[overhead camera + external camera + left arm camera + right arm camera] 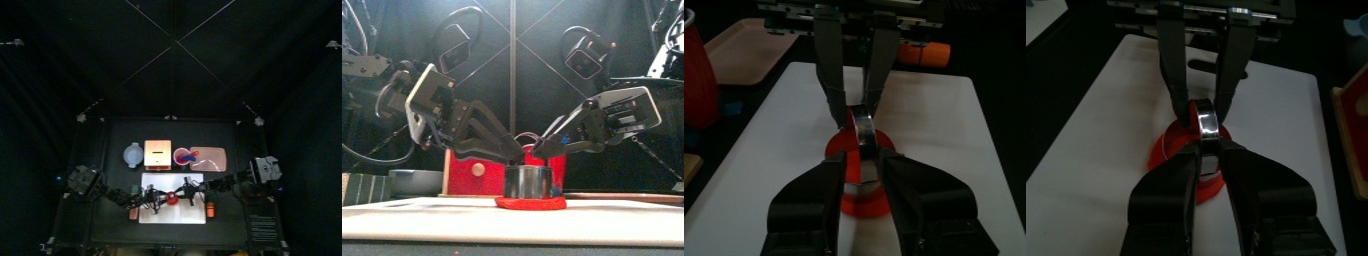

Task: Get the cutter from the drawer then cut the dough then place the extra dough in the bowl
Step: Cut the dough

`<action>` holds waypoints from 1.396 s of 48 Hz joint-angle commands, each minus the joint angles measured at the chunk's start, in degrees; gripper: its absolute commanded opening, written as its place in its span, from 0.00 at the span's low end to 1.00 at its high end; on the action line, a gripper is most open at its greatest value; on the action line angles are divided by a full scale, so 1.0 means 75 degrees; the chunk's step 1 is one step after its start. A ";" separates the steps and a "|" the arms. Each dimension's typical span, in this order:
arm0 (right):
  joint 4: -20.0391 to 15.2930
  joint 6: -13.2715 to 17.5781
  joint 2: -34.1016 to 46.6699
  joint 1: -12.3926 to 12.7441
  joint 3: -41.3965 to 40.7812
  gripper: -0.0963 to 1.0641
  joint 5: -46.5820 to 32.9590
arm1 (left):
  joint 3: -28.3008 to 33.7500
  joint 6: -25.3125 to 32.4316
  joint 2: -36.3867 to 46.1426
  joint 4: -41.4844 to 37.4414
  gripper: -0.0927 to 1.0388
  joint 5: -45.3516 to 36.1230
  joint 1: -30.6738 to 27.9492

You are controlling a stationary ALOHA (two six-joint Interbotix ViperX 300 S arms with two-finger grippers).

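A round metal cutter (529, 182) stands upright on a flat red dough disc (529, 203) in the middle of the white cutting board (174, 215). Both grippers meet over it. My left gripper (516, 160) comes in from the left, and its jaws close round the cutter (862, 132) over the dough (865, 195). From the right, my right gripper (543, 152) pinches the cutter's near rim (1204, 122) above the dough (1166, 160). The cutter's lower edge is hidden in the dough.
Behind the board stand the blue-grey bowl (132, 154), the red wooden box (158, 153) and the pink tray (214, 163) with the red cup (185, 156). An orange toy (210, 210) lies at the board's right front.
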State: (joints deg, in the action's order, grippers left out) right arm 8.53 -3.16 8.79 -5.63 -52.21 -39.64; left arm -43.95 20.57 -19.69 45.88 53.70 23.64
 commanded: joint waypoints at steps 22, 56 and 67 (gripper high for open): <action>-0.0621 0.0023 0.0035 -0.0340 0.0047 0.60 0.0176 | -0.0105 0.0000 0.0152 -0.0035 0.54 -0.0363 0.0000; -0.1898 0.0023 0.1055 -0.0680 0.0164 0.60 0.0434 | 0.0059 -0.0551 -0.0797 0.0105 0.53 -0.1336 0.0270; -0.2086 0.0012 0.1066 -0.0680 0.0176 0.60 0.0387 | -0.0176 -0.1348 -0.1008 0.0047 0.53 -0.1336 0.0270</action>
State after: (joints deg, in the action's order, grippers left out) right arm -6.77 -3.25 15.47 -10.37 -50.36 -37.71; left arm -43.15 13.10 -24.35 46.14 46.05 25.49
